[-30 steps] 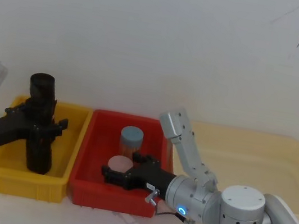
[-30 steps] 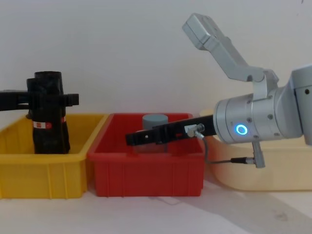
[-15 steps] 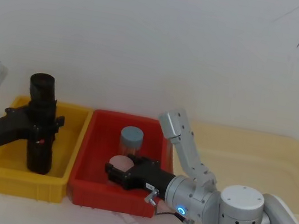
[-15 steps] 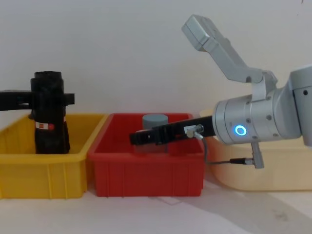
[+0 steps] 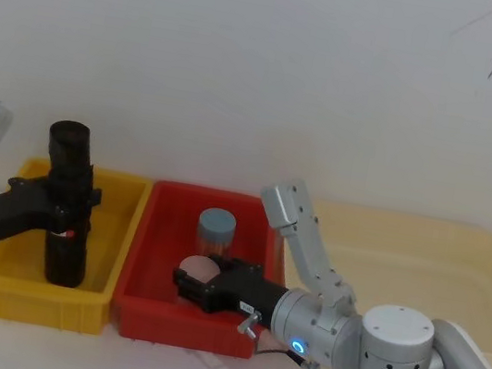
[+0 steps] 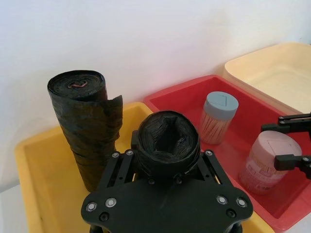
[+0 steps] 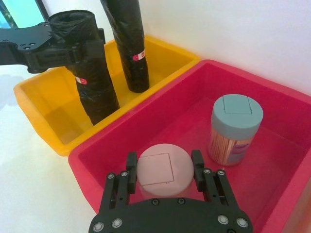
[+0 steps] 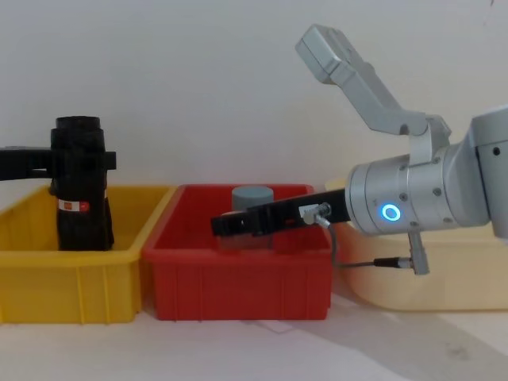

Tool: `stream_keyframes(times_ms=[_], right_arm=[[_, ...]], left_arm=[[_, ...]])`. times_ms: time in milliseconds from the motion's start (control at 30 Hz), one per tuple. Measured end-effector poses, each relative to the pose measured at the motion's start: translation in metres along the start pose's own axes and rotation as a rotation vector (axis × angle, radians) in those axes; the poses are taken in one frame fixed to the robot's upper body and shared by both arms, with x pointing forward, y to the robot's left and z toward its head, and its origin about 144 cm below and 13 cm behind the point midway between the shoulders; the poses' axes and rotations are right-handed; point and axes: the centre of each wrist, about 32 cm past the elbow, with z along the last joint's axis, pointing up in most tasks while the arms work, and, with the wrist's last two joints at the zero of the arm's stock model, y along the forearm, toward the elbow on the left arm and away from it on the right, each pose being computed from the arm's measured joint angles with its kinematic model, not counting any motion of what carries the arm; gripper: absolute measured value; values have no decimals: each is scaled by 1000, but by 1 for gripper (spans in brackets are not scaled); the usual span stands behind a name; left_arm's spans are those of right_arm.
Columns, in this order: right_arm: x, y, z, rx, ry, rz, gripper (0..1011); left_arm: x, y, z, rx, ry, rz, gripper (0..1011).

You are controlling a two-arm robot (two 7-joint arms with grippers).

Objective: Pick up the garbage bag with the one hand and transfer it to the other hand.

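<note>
Since a second ago the left gripper (image 5: 70,201) has drawn its fingers in from a wide spread and now clamps the garbage bag (image 5: 63,251) just above its middle. The bag stands upright in the yellow bin (image 5: 30,305), its foot low inside it, with a second black roll (image 6: 85,126) just beside it. Over the red bin (image 5: 176,328), the right gripper (image 7: 164,158) holds its fingers apart on either side of the pink-lidded jar (image 5: 198,269), near the blue-lidded jar (image 5: 217,227).
</note>
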Motion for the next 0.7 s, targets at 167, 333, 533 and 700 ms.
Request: stream_keyframes(times_ms=[167,333,533,700], right_arm=[[0,0,0,0,0,0,647],[0,0,0,0,0,0,647],[0,0,0,-1,0,-1,646],[0,0,0,-1,0,-1,647]], left_arm=[[0,0,0,0,0,0,412],[0,0,0,0,0,0,389],[0,0,0,0,0,0,365],[0,0,0,0,0,0,356]])
